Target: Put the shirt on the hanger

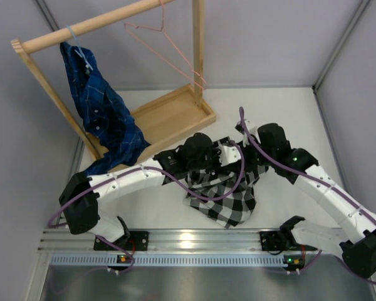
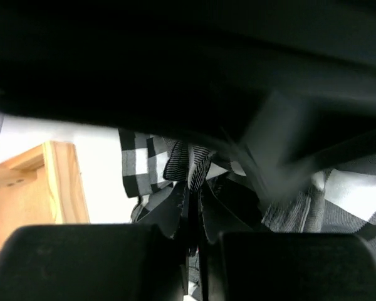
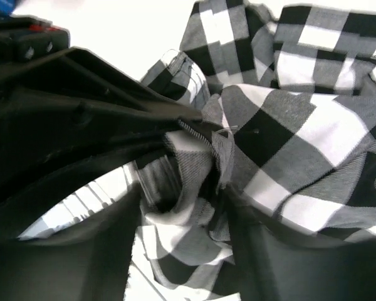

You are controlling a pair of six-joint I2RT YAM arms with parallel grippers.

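The black-and-white checked shirt [image 1: 229, 199] lies bunched on the white table in front of the arms. Both grippers meet over its top edge. My left gripper [image 1: 220, 155] is shut on a fold of the shirt [image 2: 144, 163]; its fingers [image 2: 169, 213] pinch the cloth tight. My right gripper [image 1: 248, 160] is partly open around a bunched roll of the shirt [image 3: 301, 132], with cloth filling the gap between its fingers [image 3: 263, 251]. The pink wire hanger [image 1: 166, 44] hangs by its hook on the wooden rod, up at the back and apart from both grippers.
A wooden rack with a rod [image 1: 88, 26], an upright post [image 1: 198, 44] and a base tray [image 1: 175, 116] stands at the back left. A dark blue plaid shirt [image 1: 103, 113] hangs on it from a pale blue hanger [image 1: 75, 37]. Grey walls close both sides.
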